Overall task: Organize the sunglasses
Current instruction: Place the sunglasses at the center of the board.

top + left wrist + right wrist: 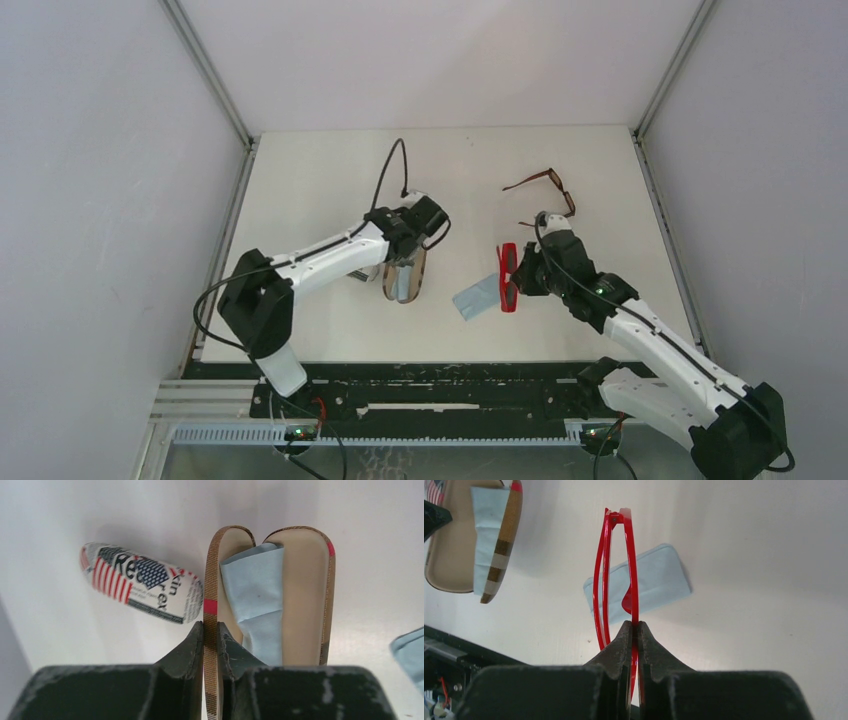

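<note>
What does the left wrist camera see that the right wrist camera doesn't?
Only the left wrist view: how the left gripper pinches one wall of the open plaid case, and nearly all of the flag-print case. The right wrist view catches just a sliver of that case at its corner. Only the right wrist view: the red sunglasses, clamped in the right gripper. Both: the open plaid case with a blue cloth inside, and a loose blue cloth, only its edge in the left view.

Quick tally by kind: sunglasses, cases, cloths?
Sunglasses: 2 (bright red frame, slim dark brown frame)
Cases: 2 (oval flag-print case, open tan plaid case)
Light blue cloths: 2 (one inside the open case, one on the white table)
Total: 6
</note>
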Controlling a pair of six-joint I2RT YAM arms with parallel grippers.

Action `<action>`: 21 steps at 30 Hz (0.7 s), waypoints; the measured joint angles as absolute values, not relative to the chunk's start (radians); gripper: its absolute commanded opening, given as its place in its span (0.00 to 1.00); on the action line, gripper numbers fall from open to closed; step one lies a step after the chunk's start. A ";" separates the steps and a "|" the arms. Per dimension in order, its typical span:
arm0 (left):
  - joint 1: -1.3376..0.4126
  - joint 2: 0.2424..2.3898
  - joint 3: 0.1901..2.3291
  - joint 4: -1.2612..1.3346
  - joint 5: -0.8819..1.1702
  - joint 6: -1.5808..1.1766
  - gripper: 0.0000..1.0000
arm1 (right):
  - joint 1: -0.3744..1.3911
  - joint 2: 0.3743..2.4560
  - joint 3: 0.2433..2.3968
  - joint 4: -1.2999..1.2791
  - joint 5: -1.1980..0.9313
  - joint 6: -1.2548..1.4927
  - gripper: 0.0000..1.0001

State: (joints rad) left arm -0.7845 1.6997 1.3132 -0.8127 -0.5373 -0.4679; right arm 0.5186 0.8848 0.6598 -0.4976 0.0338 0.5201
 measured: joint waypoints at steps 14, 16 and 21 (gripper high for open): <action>-0.936 1.783 1.313 -0.944 -0.730 -0.489 0.14 | 0.598 0.972 0.627 -0.445 0.053 0.588 0.00; -0.941 1.784 1.313 -0.939 -0.730 -0.496 0.15 | 0.598 1.002 0.620 -0.405 0.018 0.596 0.00; -0.943 1.784 1.311 -0.926 -0.730 -0.514 0.17 | 0.596 1.131 0.614 -0.289 -0.061 0.623 0.00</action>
State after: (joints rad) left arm -0.9428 1.7844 1.3106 -0.9257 -0.7303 -0.5144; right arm 0.5964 1.1313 0.6140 -0.2893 -0.0608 0.6231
